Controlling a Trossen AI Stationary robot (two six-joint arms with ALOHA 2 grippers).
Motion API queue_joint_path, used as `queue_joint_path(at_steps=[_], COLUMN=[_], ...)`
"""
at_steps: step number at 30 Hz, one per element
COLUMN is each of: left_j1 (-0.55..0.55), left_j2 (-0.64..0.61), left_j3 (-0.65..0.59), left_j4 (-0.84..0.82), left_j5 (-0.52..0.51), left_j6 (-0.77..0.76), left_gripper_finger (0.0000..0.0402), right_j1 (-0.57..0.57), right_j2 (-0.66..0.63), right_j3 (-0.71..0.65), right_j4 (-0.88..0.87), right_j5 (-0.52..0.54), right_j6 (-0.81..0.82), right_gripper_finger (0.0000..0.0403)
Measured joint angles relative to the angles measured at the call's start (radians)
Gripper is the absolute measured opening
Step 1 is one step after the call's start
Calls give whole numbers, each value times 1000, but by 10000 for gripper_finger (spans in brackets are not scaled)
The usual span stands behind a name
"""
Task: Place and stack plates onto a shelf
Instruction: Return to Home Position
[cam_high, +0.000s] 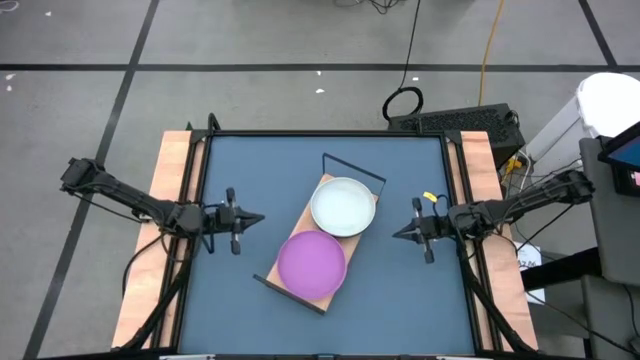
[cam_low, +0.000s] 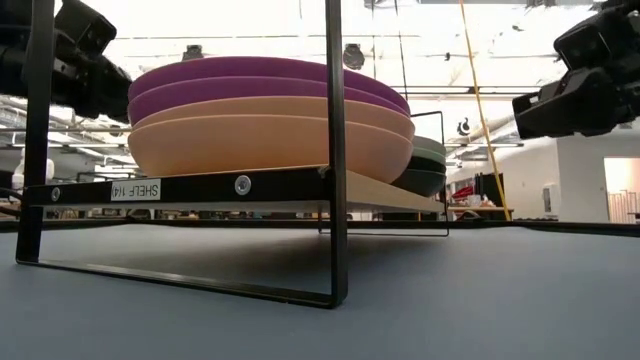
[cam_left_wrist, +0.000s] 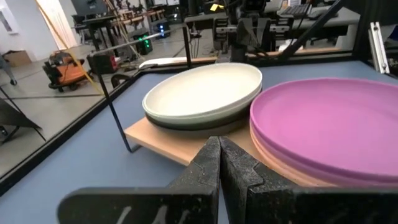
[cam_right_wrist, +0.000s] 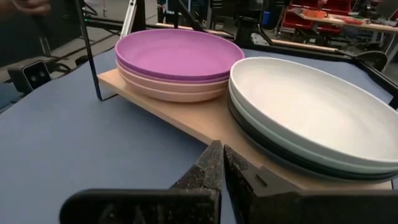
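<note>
Two stacks are sitting on the shelf (cam_high: 272, 276) in the high view, slantwise at the table's (cam_high: 400, 300) centre: a purple plate (cam_high: 311, 264) is topping the seven o'clock end, a white-grey plate (cam_high: 343, 206) the one o'clock end. The left gripper (cam_high: 258, 217) is hovering at the shelf's nine o'clock and the right gripper (cam_high: 396, 234) at its three o'clock, both apart from it. In the low view, purple plates are lying on pink plates (cam_low: 270, 145). Each wrist view is showing its own fingers (cam_left_wrist: 205, 171) pressing together, pinching nothing.

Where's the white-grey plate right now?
In the high view, the white-grey plate tops the far stack on the shelf, beside the purple plate, toward the robot's right.
</note>
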Motion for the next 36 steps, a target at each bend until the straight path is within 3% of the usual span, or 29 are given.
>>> queue_joint_path(at_steps=[14, 26, 36], left_j1=[20, 20, 19], left_j2=[-79, -241, -297], left_j3=[-72, -72, -71], left_j4=[21, -105, -133], left_j5=[51, 48, 47], left_j6=[-8, 5, 1], left_gripper_finger=[5, 5, 5], right_j1=[0, 0, -41], right_j2=[-74, -210, -381], right_j3=[-42, -44, -46], right_j4=[-4, -169, -206], right_j5=[2, 5, 27], right_j6=[3, 10, -146], right_gripper_finger=[0, 0, 0])
